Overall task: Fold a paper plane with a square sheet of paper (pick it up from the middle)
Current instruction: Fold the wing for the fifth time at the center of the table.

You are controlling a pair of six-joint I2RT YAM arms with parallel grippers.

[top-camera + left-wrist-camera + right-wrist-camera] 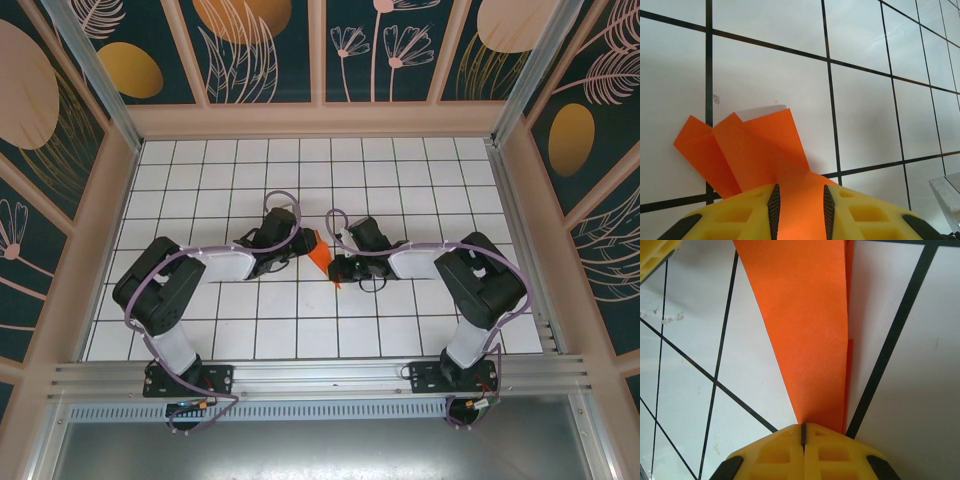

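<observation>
White tiles ruled with black lines cover the table [200, 170]. Dark teal wall panels [260, 50] painted with pale flowers and gold discs box it in, and a metal rail [320, 378] runs along the near edge. On the left side, the left gripper [801, 202] points toward the middle. Its yellow fingers [740, 215] stand a narrow gap apart, with the paper [760, 145] running between them. That orange paper, folded into overlapping flaps, sits mid-table between the two arms, fanning out over the tiles. I cannot tell whether it touches them. To the right, the right gripper [803, 432] is pinched tight on the paper's narrow end.
</observation>
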